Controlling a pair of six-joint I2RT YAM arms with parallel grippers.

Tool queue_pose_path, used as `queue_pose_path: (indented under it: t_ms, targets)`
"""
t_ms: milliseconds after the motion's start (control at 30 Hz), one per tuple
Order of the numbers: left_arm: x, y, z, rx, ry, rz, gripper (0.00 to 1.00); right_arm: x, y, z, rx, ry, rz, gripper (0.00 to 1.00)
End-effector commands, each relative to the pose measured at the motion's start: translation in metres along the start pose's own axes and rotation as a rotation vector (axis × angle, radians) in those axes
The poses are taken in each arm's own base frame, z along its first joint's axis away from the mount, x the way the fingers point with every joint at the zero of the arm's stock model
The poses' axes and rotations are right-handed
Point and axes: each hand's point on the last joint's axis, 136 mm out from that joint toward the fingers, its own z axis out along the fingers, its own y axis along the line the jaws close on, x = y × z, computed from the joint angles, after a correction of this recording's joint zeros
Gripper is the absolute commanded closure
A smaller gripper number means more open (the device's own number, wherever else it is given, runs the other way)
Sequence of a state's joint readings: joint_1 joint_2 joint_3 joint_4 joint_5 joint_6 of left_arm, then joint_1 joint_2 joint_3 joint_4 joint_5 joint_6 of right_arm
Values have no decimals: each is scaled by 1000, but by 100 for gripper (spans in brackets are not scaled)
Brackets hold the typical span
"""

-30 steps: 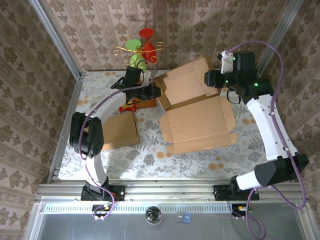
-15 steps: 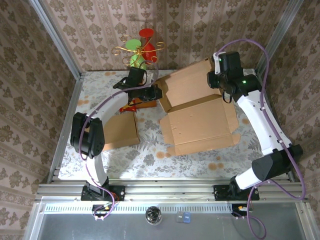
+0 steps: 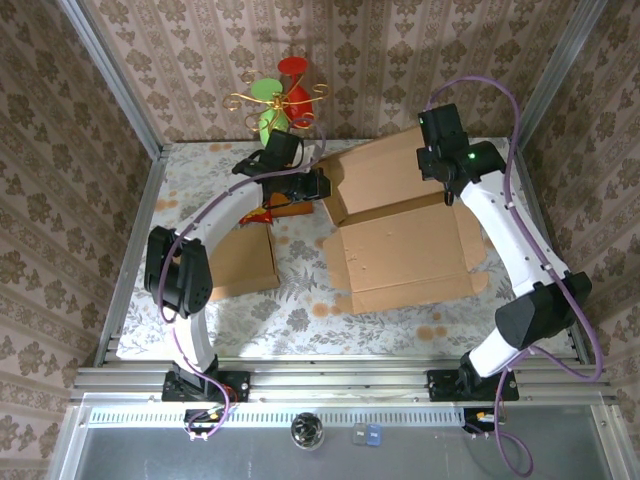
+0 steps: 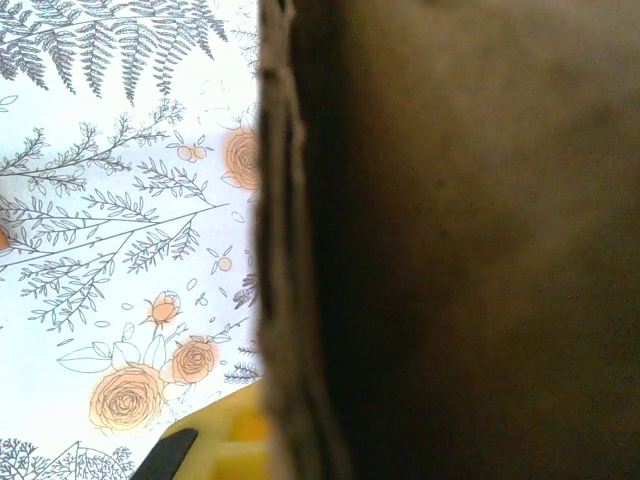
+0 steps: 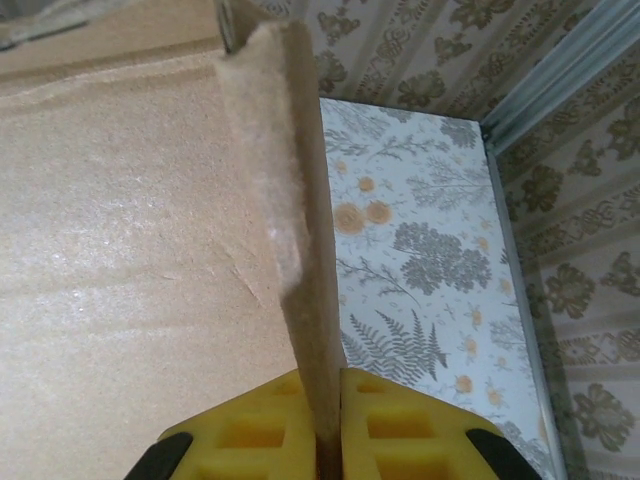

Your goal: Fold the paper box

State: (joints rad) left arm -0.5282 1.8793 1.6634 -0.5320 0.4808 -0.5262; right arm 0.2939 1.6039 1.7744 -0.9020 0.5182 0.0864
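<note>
The yellow pads (image 5: 250, 440) of your right gripper (image 5: 328, 415) were clamped on a thin flap of the paper box (image 3: 405, 250), at the bottom centre of the right wrist view. Your left gripper (image 3: 318, 186) was closed too, on the box's left edge. The box lay mostly unfolded, right of centre on the flowered table (image 3: 300, 310).

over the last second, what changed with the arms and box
The right gripper swung in and back, then shut on the right edge of the flap of the box. The left gripper stayed shut on its left edge; the spare cardboard stayed put.
</note>
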Motion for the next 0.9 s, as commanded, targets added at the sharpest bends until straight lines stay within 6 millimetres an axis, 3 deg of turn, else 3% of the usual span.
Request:
queue_pose_path:
  t_ms: [0, 300, 433, 700, 867]
  targets:
    - [-6, -14, -3, 15, -2, 32, 100, 4, -15, 1, 108, 37, 7, 90]
    - [-5, -12, 0, -22, 9, 15, 100, 8, -28, 11, 236, 114, -45, 99]
    - [-5, -14, 2, -20, 13, 15, 100, 11, -27, 15, 231, 136, -30, 90]
    - [-5, -13, 1, -31, 22, 17, 100, 12, -27, 22, 210, 162, -20, 80]
    - [-4, -12, 0, -36, 24, 17, 100, 16, -27, 28, 211, 180, -20, 79]
